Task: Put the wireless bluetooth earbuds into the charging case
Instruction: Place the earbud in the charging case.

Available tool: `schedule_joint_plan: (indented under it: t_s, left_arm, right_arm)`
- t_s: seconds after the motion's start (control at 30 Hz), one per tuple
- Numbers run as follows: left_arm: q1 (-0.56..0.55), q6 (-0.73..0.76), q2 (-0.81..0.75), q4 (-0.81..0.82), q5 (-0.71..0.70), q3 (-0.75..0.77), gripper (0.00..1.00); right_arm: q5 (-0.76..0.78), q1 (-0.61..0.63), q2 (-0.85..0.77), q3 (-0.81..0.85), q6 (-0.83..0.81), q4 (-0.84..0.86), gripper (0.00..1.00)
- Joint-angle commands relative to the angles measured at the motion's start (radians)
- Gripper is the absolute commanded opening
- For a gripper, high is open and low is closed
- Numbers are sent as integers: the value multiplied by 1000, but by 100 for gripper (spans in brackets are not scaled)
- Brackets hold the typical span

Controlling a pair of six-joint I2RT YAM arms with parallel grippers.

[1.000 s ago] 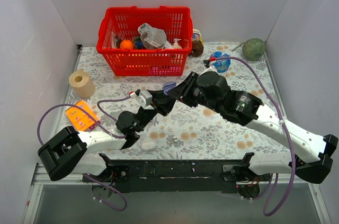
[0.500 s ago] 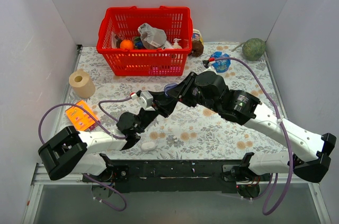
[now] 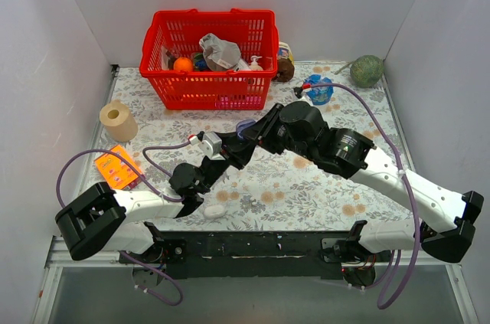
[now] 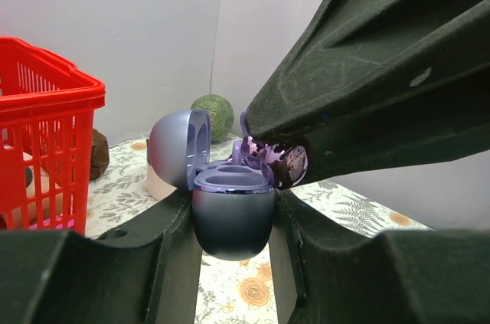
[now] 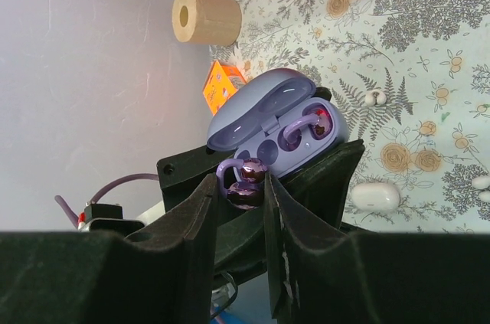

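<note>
The charging case (image 4: 233, 220) is blue-grey, with its lid (image 4: 178, 148) swung open. My left gripper (image 4: 232, 217) is shut on its lower body and holds it upright above the table. My right gripper (image 5: 239, 186) is shut on one shiny purple earbud (image 5: 245, 182) with a lavender loop. That earbud (image 4: 279, 162) hangs right at the case's top rim, beside an empty well. A second earbud (image 5: 306, 126) sits in the case (image 5: 302, 152). In the top view the two grippers meet mid-table around the case (image 3: 245, 126).
A red basket (image 3: 207, 60) of odds and ends stands at the back. A paper roll (image 3: 117, 119) and an orange box (image 3: 116, 169) lie at the left. A small white case (image 3: 216, 211) lies near the front edge, and a green ball (image 3: 367, 70) sits at the back right.
The right arm has edged slightly left toward the case with its earbud. The left gripper and the case have stayed put.
</note>
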Motion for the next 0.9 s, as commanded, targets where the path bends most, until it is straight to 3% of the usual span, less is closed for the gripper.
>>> schedule_joint_plan:
  t_s: [0.0,0.2,0.63,0.87]
  left_arm:
    - [-13,20,-24,157,-1,-1,0]
    - [-17,14,-31,161,0,-15,0]
    - [-17,3,-24,178,14,-27,0]
    - [-17,0,-12,186,-3,-18,0]
  right_arm:
    - [39,-13,28,53,17,-25,12]
    - [36,-24,43,58,17,-30,19]
    - [-6,-45,87,93,-11,-17,18]
    - [-38,-45,94,111,-57,-16,31]
